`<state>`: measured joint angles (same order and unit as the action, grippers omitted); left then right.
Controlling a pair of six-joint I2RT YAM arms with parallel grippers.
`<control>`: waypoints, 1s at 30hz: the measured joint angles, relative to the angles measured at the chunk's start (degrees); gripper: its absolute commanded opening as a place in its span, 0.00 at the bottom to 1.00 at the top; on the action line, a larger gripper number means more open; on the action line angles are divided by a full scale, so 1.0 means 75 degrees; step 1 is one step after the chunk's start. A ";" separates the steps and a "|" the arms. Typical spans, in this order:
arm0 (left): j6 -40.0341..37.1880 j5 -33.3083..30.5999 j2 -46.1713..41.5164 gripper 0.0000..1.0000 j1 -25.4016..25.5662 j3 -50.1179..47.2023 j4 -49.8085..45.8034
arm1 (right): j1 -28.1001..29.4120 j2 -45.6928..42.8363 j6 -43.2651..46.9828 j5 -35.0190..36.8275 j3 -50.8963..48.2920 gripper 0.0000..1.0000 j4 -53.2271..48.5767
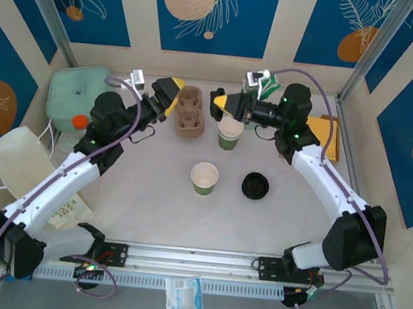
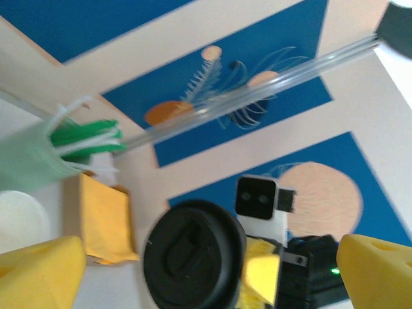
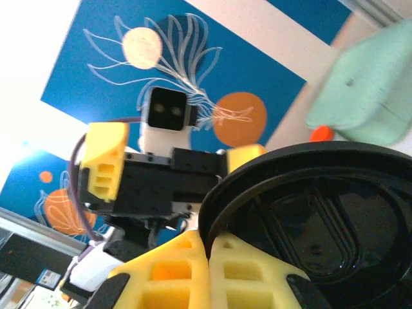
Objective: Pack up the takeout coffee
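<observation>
Two small white paper cups with pale green bands on the table, both uncovered: first cup [image 1: 230, 133] close beside the right gripper [image 1: 218, 102], on its base-ward side; second cup [image 1: 204, 178] farther toward the bases, well apart from either gripper. Two round black lids: held lid [image 3: 322, 219] pinched at its rim between the right gripper's yellow fingers [image 3: 174, 277], pressed together on it, up on edge in the air and facing the left gripper [image 1: 170, 95]; loose lid [image 1: 255, 185] flat on the table just beside the second cup, well toward the bases from the right gripper. Left gripper's jaws spread wide, clamped on nothing, the held lid straight ahead of them and apart. One brown moulded-pulp cup carrier [image 1: 189, 111] on the table, low in the line between the two grippers. One mint-green cup of straws [image 2: 29, 164] beyond the right gripper, partly hidden by that arm from above. One flat yellow packet [image 2: 106, 219] beside it. Behind the left gripper, one mint-green container [image 1: 75, 91] and beside it one clear bottle with an orange cap [image 1: 80, 120], partly covered by the left arm; one white paper bag [image 1: 20, 156] farther back along that arm. One small white sachet [image 1: 183, 295] by the rail between the bases.
</observation>
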<state>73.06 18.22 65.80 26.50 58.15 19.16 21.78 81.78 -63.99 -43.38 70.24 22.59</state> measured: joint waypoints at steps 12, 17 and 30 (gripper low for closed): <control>0.1804 0.0460 0.0277 0.99 0.0003 -0.0271 0.1617 | 0.0612 0.0236 -0.0516 -0.0140 0.0752 0.00 0.1186; 0.2127 0.0516 0.0452 0.99 0.0055 -0.0271 0.2008 | 0.0708 0.0356 -0.0536 -0.0134 0.0752 0.00 0.1276; 0.2375 0.0542 0.0787 1.00 0.0376 -0.0271 0.2285 | 0.0752 0.0443 -0.0536 -0.0131 0.0752 0.00 0.1291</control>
<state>90.87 22.28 71.70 29.32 56.12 36.29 27.42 85.10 -68.01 -44.36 75.88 32.27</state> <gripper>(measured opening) 0.997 0.051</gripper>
